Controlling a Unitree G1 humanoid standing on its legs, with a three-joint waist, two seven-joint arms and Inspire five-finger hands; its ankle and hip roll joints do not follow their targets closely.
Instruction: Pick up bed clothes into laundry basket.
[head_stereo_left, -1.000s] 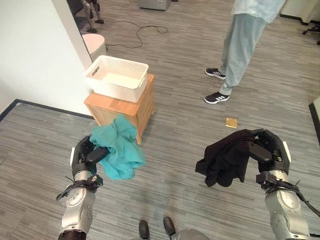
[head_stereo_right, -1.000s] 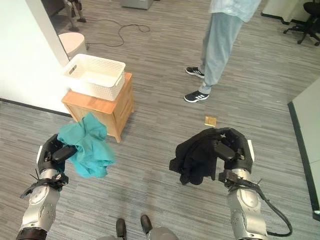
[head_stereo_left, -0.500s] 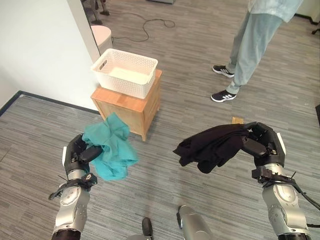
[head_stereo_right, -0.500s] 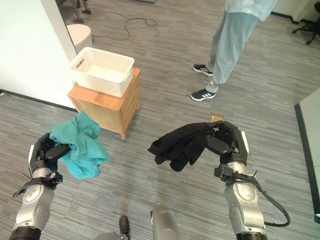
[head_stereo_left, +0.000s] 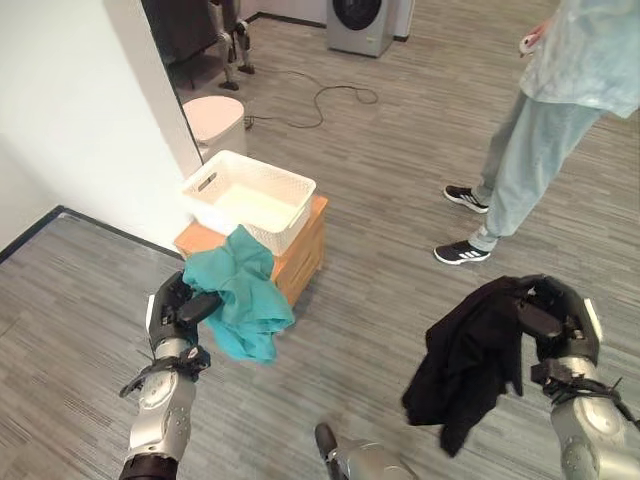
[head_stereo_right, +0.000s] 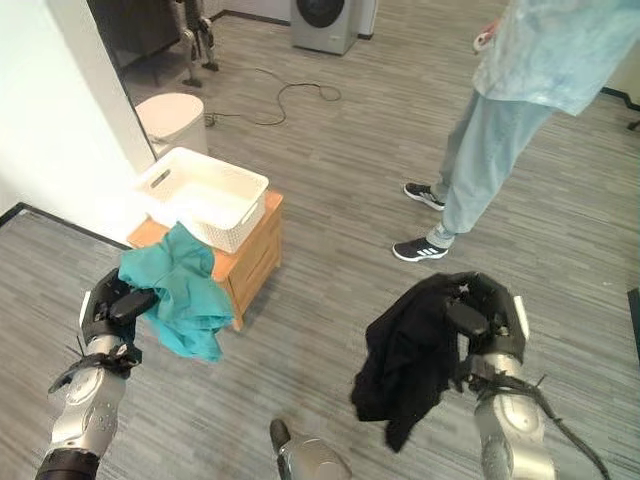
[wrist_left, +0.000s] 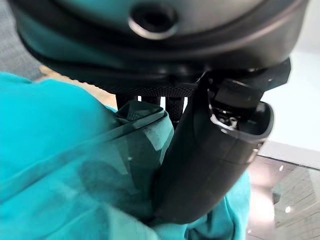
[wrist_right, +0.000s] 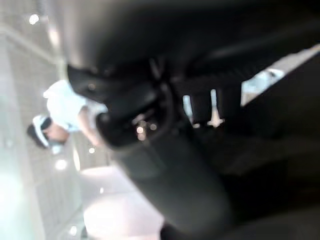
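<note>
My left hand (head_stereo_left: 174, 309) is shut on a teal garment (head_stereo_left: 240, 300) that hangs in front of the wooden cabinet (head_stereo_left: 306, 244), just below the white laundry basket (head_stereo_left: 248, 199) standing on it. In the left wrist view the teal cloth (wrist_left: 75, 165) is pinched under the thumb (wrist_left: 210, 155). My right hand (head_stereo_left: 556, 320) is shut on a black garment (head_stereo_left: 465, 365) that droops toward the floor at the lower right. The basket looks empty.
A person (head_stereo_left: 545, 130) in light blue clothes stands on the wood floor at the upper right. A white wall (head_stereo_left: 70, 110) runs along the left. A small pink bin (head_stereo_left: 214, 118) and a washing machine (head_stereo_left: 360, 20) stand beyond the basket.
The camera has lifted, showing more of the far room. The black garment has swung from stretched out sideways to hanging down under my right hand. The teal garment sits closer to the basket.
</note>
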